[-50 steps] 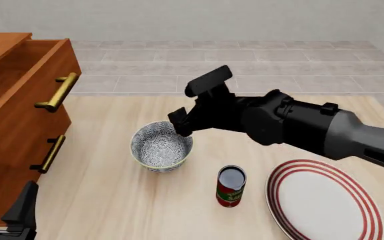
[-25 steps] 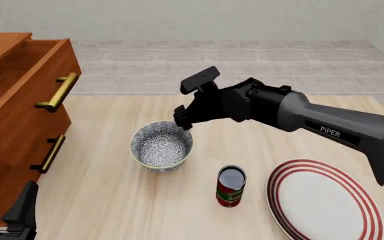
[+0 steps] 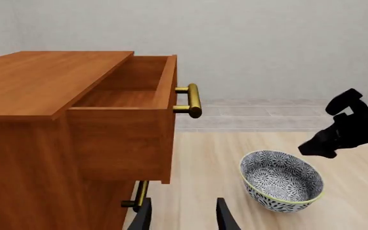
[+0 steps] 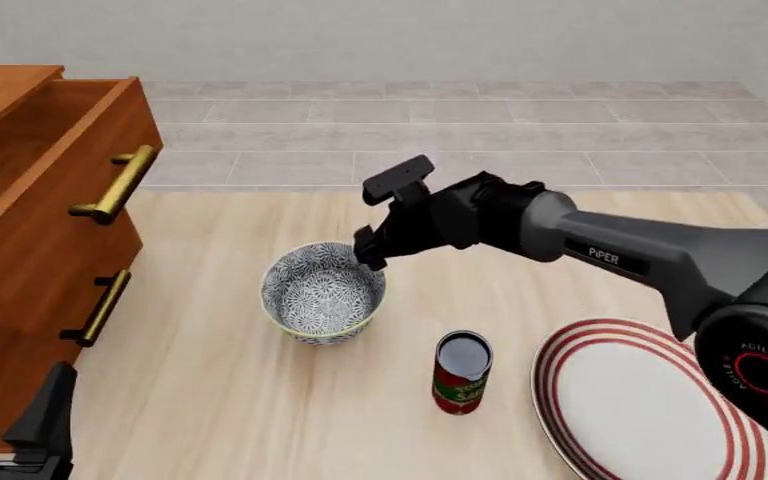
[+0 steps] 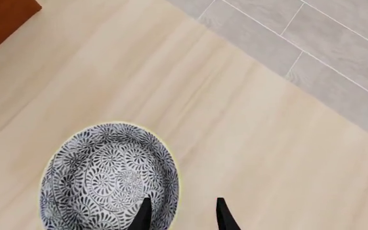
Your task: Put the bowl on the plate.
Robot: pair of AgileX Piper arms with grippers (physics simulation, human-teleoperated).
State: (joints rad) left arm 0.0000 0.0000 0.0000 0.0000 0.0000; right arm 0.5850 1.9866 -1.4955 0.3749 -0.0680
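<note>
The grey-and-white floral bowl (image 4: 324, 293) stands upright on the table, left of centre. My right gripper (image 4: 368, 252) hangs open at the bowl's far right rim. In the right wrist view one fingertip (image 5: 144, 212) is over the inside of the bowl (image 5: 107, 177) and the other lies outside the rim. The red-ringed white plate (image 4: 644, 400) lies at the near right. My left gripper (image 4: 11, 425) rests open at the near left, holding nothing and well away from the bowl (image 3: 281, 179).
A red can (image 4: 462, 372) stands between bowl and plate. A wooden dresser (image 4: 37, 200) with its top drawer (image 3: 132, 91) pulled out and brass handles fills the left side. Tiled floor lies beyond the table's far edge.
The right arm has swung back and stretched out. Its gripper rose a little, then came down again at the bowl's far right rim. Bowl, can, plate and left gripper have not moved.
</note>
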